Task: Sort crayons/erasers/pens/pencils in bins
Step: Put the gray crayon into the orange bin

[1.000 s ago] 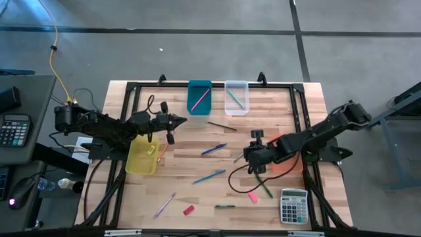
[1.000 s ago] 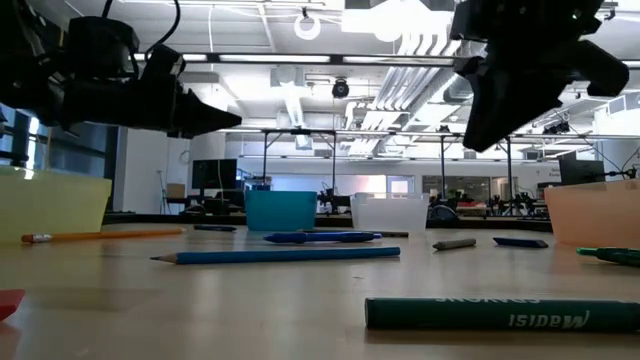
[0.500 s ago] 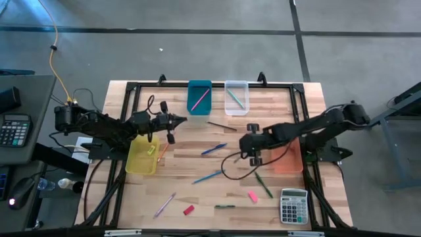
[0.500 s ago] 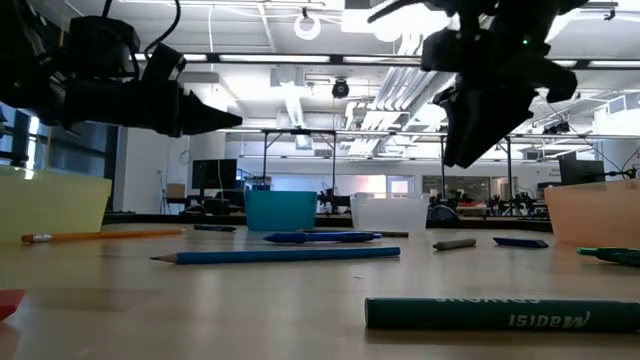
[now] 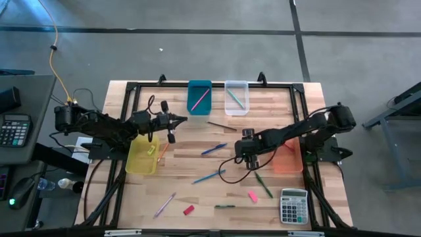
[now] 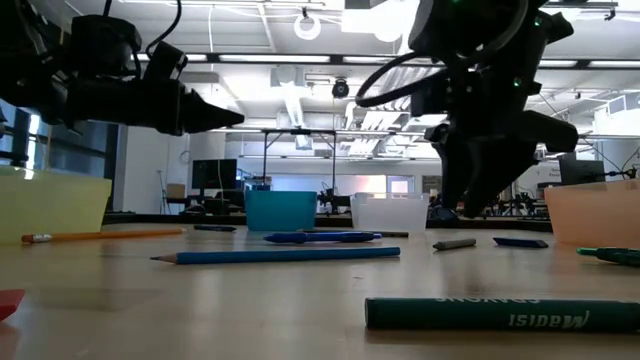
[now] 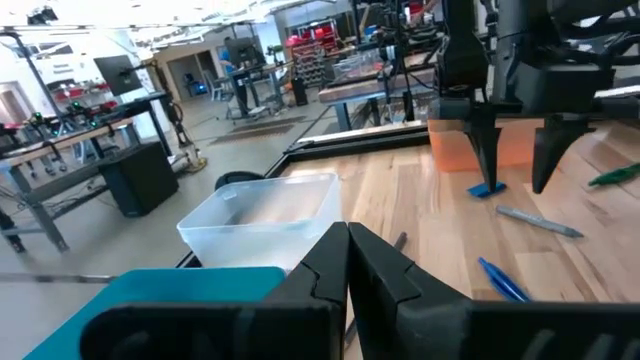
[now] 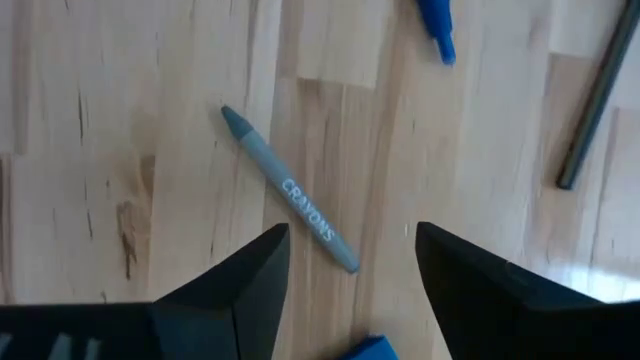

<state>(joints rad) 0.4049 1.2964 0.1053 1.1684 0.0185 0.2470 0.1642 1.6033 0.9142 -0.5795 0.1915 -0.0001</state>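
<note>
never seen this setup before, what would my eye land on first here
Likely the right gripper, open and pointing down over a grey crayon near the middle of the wooden table. Next, the coloured bins: teal and clear at the far edge, yellow left, orange right.

Right gripper [image 5: 245, 155] hangs low over the table's middle, fingers spread wide and pointing down; left gripper [image 5: 185, 119] hovers level, pinched shut

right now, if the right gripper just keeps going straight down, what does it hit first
Most likely the grey crayon, which lies on the table just ahead of the open right gripper. A blue eraser sits close by, so depth is uncertain.
</note>
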